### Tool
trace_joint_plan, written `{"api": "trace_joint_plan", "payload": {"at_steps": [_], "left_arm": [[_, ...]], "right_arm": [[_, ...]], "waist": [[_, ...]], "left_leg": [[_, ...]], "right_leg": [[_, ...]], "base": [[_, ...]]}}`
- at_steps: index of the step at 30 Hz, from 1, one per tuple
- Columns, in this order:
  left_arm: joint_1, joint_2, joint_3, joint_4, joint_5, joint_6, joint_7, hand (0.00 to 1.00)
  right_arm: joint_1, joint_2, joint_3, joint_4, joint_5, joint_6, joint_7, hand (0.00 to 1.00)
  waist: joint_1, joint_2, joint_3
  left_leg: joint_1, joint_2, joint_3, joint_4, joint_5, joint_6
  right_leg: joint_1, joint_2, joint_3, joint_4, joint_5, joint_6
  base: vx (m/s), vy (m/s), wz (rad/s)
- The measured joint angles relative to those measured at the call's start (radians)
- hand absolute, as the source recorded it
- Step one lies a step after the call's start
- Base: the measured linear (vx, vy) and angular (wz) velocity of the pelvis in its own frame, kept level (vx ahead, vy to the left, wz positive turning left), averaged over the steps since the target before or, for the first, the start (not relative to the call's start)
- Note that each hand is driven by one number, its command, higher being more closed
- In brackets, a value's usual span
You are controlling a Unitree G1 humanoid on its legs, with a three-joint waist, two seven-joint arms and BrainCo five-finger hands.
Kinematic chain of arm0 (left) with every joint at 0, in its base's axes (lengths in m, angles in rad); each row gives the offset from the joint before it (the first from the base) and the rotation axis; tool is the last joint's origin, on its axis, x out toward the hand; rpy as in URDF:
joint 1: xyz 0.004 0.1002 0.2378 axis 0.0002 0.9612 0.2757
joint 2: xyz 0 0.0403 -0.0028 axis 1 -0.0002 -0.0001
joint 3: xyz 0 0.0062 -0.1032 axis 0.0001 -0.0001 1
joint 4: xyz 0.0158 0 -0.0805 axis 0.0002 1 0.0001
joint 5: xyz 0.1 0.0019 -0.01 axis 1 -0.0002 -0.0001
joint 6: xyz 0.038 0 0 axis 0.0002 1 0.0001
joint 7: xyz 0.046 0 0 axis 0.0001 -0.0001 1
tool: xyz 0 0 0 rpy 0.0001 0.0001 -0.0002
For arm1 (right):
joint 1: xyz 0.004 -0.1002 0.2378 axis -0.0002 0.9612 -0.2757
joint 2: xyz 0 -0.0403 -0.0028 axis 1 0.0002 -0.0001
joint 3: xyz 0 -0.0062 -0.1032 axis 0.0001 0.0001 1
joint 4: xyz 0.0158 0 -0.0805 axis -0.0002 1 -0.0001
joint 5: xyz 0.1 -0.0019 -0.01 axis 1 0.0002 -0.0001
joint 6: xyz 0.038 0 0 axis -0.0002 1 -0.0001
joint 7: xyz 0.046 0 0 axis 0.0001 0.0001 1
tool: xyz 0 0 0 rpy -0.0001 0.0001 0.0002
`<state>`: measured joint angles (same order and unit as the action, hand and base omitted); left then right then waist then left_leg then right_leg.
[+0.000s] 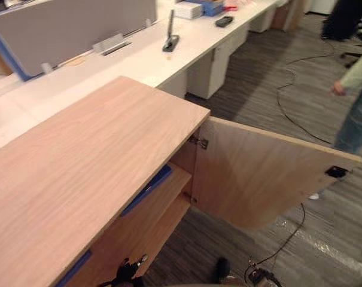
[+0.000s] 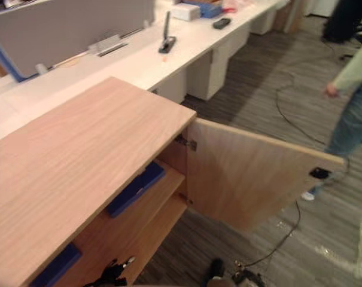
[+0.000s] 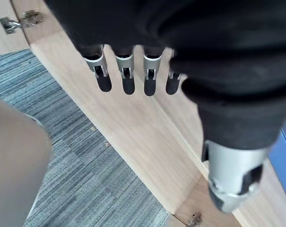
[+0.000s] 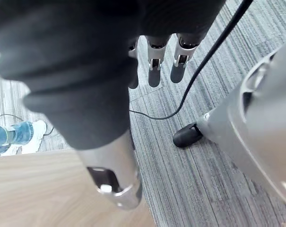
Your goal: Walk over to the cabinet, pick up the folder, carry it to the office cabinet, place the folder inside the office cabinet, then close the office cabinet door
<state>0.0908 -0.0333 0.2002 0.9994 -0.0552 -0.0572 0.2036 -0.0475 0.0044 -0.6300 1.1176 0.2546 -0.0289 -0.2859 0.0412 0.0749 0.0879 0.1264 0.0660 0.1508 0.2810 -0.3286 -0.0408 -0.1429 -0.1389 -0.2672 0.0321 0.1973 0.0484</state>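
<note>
- Left hand: fingers straight and slack, holding nothing, thumb held apart.
- The tips hang over a cabinet board, with grey carpet beyond its front edge.
- Blue edge of the folder shows just past the thumb, not touched.
- In the eye views, dark finger tips sit at the bottom edge in front of the lower shelf. They look like the left hand's.
- Right hand: fingers straight and released, holding nothing, pointing down at the carpet. The door's wood is beside the thumb.
- Folder lies flat on the upper shelf inside the cabinet, half hidden under the top, near the hinge side.
- A second blue piece lies further left on the same shelf. Cannot tell whether it is another folder.
- Door is wide open, swung out to the right, with a dark latch at its far edge.
- Writing: print on the boxes on the white desk is too small to read.
- A grey panel stands on the desk behind the cabinet.
- Person in jeans and a pale sleeve stands at the right, just past the door's far edge.
</note>
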Motion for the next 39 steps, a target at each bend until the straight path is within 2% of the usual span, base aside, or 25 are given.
{"api": "trace_joint_plan", "payload": {"at_steps": [4, 6, 7, 8, 9, 12, 17, 19, 22, 23, 24, 25, 26, 28, 29, 30, 31, 32, 33, 34, 35, 36, 39], "left_arm": [[-0.005, -0.006, 0.017, -0.018, 0.006, 0.0, 0.002, 0.0], [0.004, -0.008, 0.031, -0.037, 0.026, 0.0, 0.001, 0.0], [0.002, -0.001, 0.046, -0.052, 0.037, -0.006, 0.0, 0.0], [0.009, -0.021, 0.057, -0.072, 0.046, -0.015, 0.001, 0.0], [0.014, -0.025, 0.059, -0.073, 0.046, -0.017, 0.001, 0.0], [0.034, -0.019, 0.077, -0.09, 0.059, -0.02, 0.0, 0.0], [0.044, -0.02, 0.092, -0.079, 0.084, -0.02, -0.001, 0.0], [0.036, -0.018, 0.098, -0.06, 0.097, -0.02, -0.003, 0.0], [0.03, -0.022, 0.115, -0.046, 0.101, -0.02, -0.003, 0.0], [0.035, -0.031, 0.147, -0.043, 0.097, -0.02, -0.002, 0.0], [0.036, -0.035, 0.163, -0.042, 0.097, -0.021, -0.002, 0.0], [0.036, -0.035, 0.169, -0.038, 0.092, -0.022, -0.001, 0.0], [0.04, -0.035, 0.172, -0.038, 0.084, -0.021, 0.0, 0.0], [0.051, -0.029, 0.175, -0.04, 0.072, -0.027, 0.002, 0.0], [0.055, -0.015, 0.169, -0.039, 0.069, -0.027, 0.003, 0.0], [0.056, 0.002, 0.165, -0.038, 0.063, -0.028, 0.004, 0.0], [0.053, 0.02, 0.151, -0.029, 0.06, -0.025, 0.004, 0.0], [0.047, 0.028, 0.135, -0.026, 0.057, -0.025, 0.003, 0.0], [0.044, 0.029, 0.128, -0.027, 0.054, -0.031, 0.004, 0.0], [0.044, 0.032, 0.114, -0.025, 0.051, -0.033, 0.006, 0.0], [0.052, 0.031, 0.097, -0.025, 0.042, -0.033, 0.008, 0.0], [0.053, 0.035, 0.098, -0.025, 0.02, -0.033, 0.007, 0.0], [0.057, 0.061, 0.066, -0.026, -0.016, -0.028, 0.007, 0.0]], "right_arm": [[0.006, 0.021, 0.031, -0.055, 0.0, 0.001, -0.003, 0.0], [0.005, 0.028, 0.076, -0.078, 0.0, 0.0, -0.004, 0.0], [0.003, 0.04, 0.081, -0.091, 0.0, -0.002, -0.005, 0.0], [0.012, 0.042, 0.081, -0.105, 0.0, -0.003, -0.007, 0.0], [0.014, 0.045, 0.085, -0.104, 0.0, -0.003, -0.007, 0.0], [0.015, 0.079, 0.11, -0.101, 0.0, 0.001, -0.003, 0.0], [0.03, 0.079, 0.117, -0.102, 0.001, -0.002, -0.001, 0.0], [0.032, 0.076, 0.171, -0.104, 0.002, -0.004, 0.0, 0.0], [0.021, 0.068, 0.196, -0.111, 0.002, -0.005, -0.001, 0.0], [0.018, 0.071, 0.196, -0.123, 0.002, -0.005, -0.002, 0.0], [0.016, 0.071, 0.198, -0.129, 0.002, -0.004, -0.002, 0.0], [0.015, 0.068, 0.195, -0.156, 0.002, -0.004, -0.006, 0.0], [0.007, 0.06, 0.194, -0.174, 0.001, -0.004, -0.009, 0.0], [-0.033, 0.047, 0.19, -0.176, 0.001, -0.005, -0.011, 0.0], [-0.061, 0.042, 0.185, -0.176, 0.001, -0.008, -0.012, 0.0], [-0.076, 0.041, 0.183, -0.175, 0.001, -0.009, -0.012, 0.0], [-0.105, 0.026, 0.183, -0.175, 0.001, -0.012, -0.012, 0.0], [-0.132, 0.001, 0.185, -0.175, 0.001, -0.016, -0.014, 0.0], [-0.137, -0.015, 0.186, -0.171, 0.0, -0.019, -0.015, 0.0], [-0.141, -0.056, 0.179, -0.165, 0.001, -0.028, -0.027, 0.0], [-0.147, -0.099, 0.18, -0.165, 0.002, -0.031, -0.033, 0.0], [-0.151, -0.112, 0.18, -0.162, 0.002, -0.032, -0.033, 0.0], [-0.202, -0.134, 0.178, -0.164, 0.003, -0.036, -0.038, 0.0]], "waist": [[-0.016, -0.004, 0.008], [-0.013, -0.027, 0.019], [-0.01, -0.052, 0.023], [-0.019, -0.034, 0.01], [-0.002, -0.043, 0.008], [0.001, -0.06, -0.008], [-0.001, -0.059, -0.015], [-0.003, -0.058, -0.014], [-0.001, -0.054, -0.01], [0.008, -0.045, -0.013], [0.008, -0.045, -0.014], [0.005, -0.045, -0.019], [0.006, -0.041, -0.029], [0.012, -0.045, -0.046], [0.013, -0.065, -0.06], [0.019, -0.08, -0.07], [0.029, -0.086, -0.086], [0.034, -0.096, -0.08], [0.037, -0.112, -0.07], [0.037, -0.106, -0.069], [0.04, -0.077, -0.077], [0.049, -0.077, -0.074], [0.028, -0.091, -0.074]], "left_leg": [[-0.003, -0.018, 0.019, 0.05, 0.002, 0.004], [-0.016, -0.04, 0.018, 0.115, 0.025, -0.001], [-0.041, -0.053, 0.018, 0.122, -0.003, 0.047], [-0.04, -0.028, 0.027, 0.005, 0.037, 0.049], [-0.031, -0.031, 0.041, 0.004, 0.04, 0.048], [-0.016, -0.032, 0.063, -0.017, 0.041, 0.047], [0.014, -0.016, 0.08, -0.054, 0.053, 0.027], [0.024, -0.005, 0.089, -0.059, 0.054, 0.023], [0.052, 0.012, 0.124, -0.052, 0.055, 0.024], [0.062, 0.032, 0.144, -0.059, 0.053, 0.029], [0.067, 0.035, 0.157, -0.062, 0.053, 0.029], [0.069, 0.041, 0.164, -0.062, 0.054, 0.028], [0.069, 0.056, 0.171, -0.062, 0.058, 0.023], [0.067, 0.071, 0.193, -0.065, 0.065, 0.011], [0.065, 0.065, 0.209, -0.07, 0.071, 0.002], [0.063, 0.058, 0.222, -0.071, 0.073, -0.003], [0.04, 0.064, 0.242, -0.051, 0.085, -0.004], [-0.03, 0.069, 0.232, 0.056, 0.12, 0.022], [-0.058, 0.058, 0.213, 0.054, 0.101, -0.002], [-0.035, 0.014, 0.149, -0.15, 0.114, -0.014], [-0.048, 0.021, 0.117, -0.249, 0.251, -0.006], [-0.045, 0.03, 0.12, -0.23, 0.253, -0.027], [-0.044, 0.034, 0.109, -0.232, 0.251, -0.034]], "right_leg": [[-0.013, -0.005, 0.0, 0.037, -0.01, -0.003], [-0.005, -0.032, 0.006, 0.04, -0.01, -0.002], [0.006, -0.07, 0.015, 0.032, -0.005, 0.004], [0.011, -0.053, 0.002, 0.029, -0.003, 0.006], [0.012, -0.056, 0.009, 0.022, -0.002, 0.008], [0.02, -0.054, 0.005, 0.014, 0.0, 0.002], [0.028, -0.023, 0.008, -0.009, 0.001, 0.004], [0.027, -0.014, 0.006, -0.003, 0.002, 0.004], [0.01, -0.017, -0.04, 0.066, 0.002, 0.002], [0.005, -0.016, -0.067, 0.088, -0.012, -0.023], [-0.011, -0.037, -0.106, 0.16, -0.069, -0.06], [-0.038, -0.113, -0.191, 0.337, -0.174, -0.09], [-0.043, -0.181, -0.239, 0.448, -0.205, -0.077], [-0.036, -0.254, -0.264, 0.509, -0.205, -0.072], [-0.023, -0.29, -0.268, 0.487, -0.184, -0.073], [-0.015, -0.292, -0.266, 0.448, -0.171, -0.044], [-0.003, -0.247, -0.273, 0.348, -0.197, 0.002], [0.024, -0.22, -0.269, 0.226, -0.166, 0.049], [0.047, -0.215, -0.262, 0.162, -0.133, 0.056], [0.098, -0.186, -0.256, 0.049, -0.079, 0.053], [0.124, -0.145, -0.257, 0.002, -0.066, 0.062], [0.131, -0.135, -0.245, -0.008, -0.065, 0.064], [0.14, -0.123, -0.241, -0.025, -0.062, 0.063]], "base": [[-0.02, 0.099, -0.29], [-0.04, 0.114, -0.2], [-0.11, 0.087, 0.15], [-0.15, 0.092, 0.02], [-0.12, 0.069, -0.16], [-0.04, 0.038, -0.16], [0.01, -0.02, -0.12], [0.02, -0.019, -0.19], [-0.06, 0.002, -0.23], [-0.09, 0.006, -0.23], [-0.08, 0.01, -0.11], [0.0, 0.0, 0.0], [0.02, -0.017, -0.04], [0.09, -0.102, -0.43], [0.13, -0.168, -0.67], [0.22, -0.293, -0.89], [0.21, -0.343, -0.92], [0.17, -0.293, -0.81], [0.0, -0.211, -0.43], [-0.07, -0.07, -0.28], [-0.08, -0.06, -0.4], [0.0, 0.036, -0.41], [0.06, -0.006, -0.08]]}}
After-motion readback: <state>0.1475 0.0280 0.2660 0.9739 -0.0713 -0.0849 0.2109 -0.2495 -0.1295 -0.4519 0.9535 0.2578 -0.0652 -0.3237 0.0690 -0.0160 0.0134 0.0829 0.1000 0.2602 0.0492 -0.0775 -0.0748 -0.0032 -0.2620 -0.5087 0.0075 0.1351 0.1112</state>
